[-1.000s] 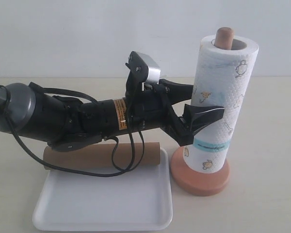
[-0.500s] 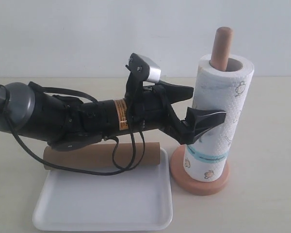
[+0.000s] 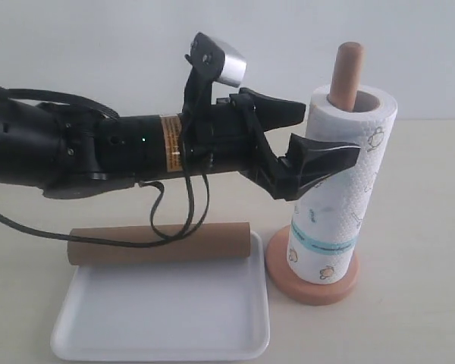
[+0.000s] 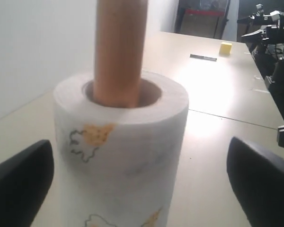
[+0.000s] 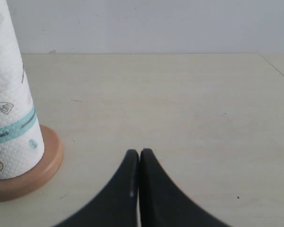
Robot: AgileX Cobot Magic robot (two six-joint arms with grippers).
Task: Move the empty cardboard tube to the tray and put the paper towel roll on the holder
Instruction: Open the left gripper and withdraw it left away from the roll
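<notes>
Paper towel roll (image 3: 341,189) is threaded over the holder (image 3: 346,72) and seated on its base, hence upright unaided. Left claw (image 3: 326,135) is spread wide astride the roll's upper part; nothing is clamped. Empty cardboard tube (image 3: 159,244) is laid below that claw, along the tray (image 3: 159,345) edge. Right claw (image 5: 139,161) is pressed together, empty.

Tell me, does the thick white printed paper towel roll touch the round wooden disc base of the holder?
Touching. In the right wrist view the paper towel roll sits on the holder's disc base, with no gap visible.
</notes>
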